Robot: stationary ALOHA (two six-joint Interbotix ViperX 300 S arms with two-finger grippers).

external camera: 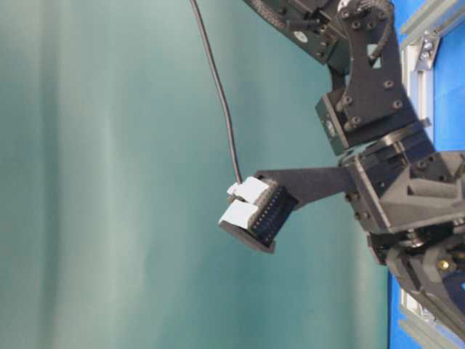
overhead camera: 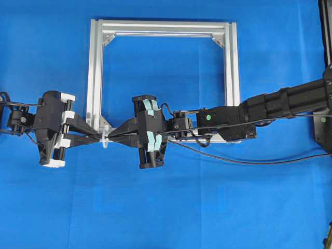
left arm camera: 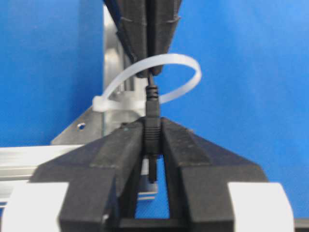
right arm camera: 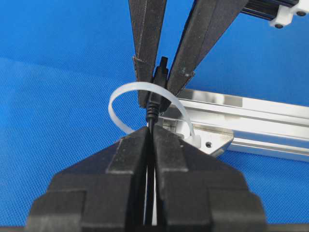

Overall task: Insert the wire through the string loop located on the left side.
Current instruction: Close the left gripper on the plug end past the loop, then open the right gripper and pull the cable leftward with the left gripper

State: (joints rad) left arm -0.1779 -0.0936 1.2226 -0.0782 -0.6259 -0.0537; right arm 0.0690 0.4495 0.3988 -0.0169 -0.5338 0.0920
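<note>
The string loop (left arm camera: 179,62) is a white band standing at the lower left corner of the silver frame (overhead camera: 96,78). The wire (right arm camera: 153,108) passes through the loop (right arm camera: 115,102). My left gripper (left arm camera: 152,126) is shut on the wire's ribbed black plug body (left arm camera: 152,113), on the loop's left side. My right gripper (right arm camera: 151,133) is shut on the thin wire just on the other side of the loop. In the overhead view the two grippers meet tip to tip, left gripper (overhead camera: 100,138) and right gripper (overhead camera: 112,137), at the loop (overhead camera: 105,140).
The wire's slack (overhead camera: 244,162) trails right across the blue cloth, below the right arm (overhead camera: 280,106). The frame's corner bracket (right arm camera: 212,142) sits right behind the loop. The frame's other rails lie beyond both grippers.
</note>
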